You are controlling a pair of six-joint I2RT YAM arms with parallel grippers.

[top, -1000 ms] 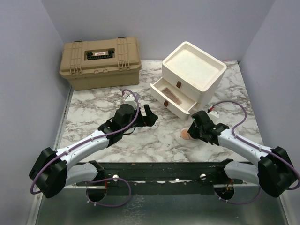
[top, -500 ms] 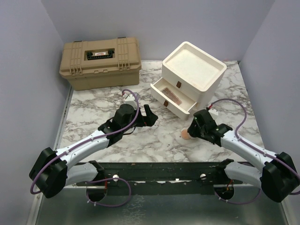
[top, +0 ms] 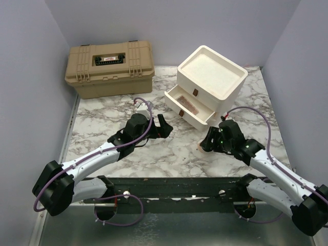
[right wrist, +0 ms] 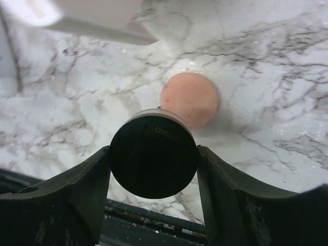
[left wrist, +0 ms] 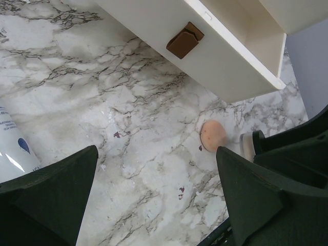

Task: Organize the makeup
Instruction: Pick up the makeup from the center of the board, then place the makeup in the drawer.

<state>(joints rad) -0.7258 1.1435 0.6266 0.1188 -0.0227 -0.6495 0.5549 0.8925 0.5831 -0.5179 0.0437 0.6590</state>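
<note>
A round black compact [right wrist: 154,154], with small lettering on its face and a pale rim along its top edge, is pinched between the two fingers of the right gripper [right wrist: 154,163]. It sits just in front of the open lower drawer of the cream drawer unit [top: 210,77]. A flat, round peach disc [right wrist: 190,99] lies on the marble surface [right wrist: 266,66] between the compact and that drawer; in the right wrist view the compact covers its near edge. A rectangular pink palette [top: 188,106] lies flat inside the open drawer. A whitish bottle [left wrist: 9,154] with blue print lies on the surface in front of the unit, apart from the drawer front. Only part of it shows at the edge of the left wrist view.
</note>
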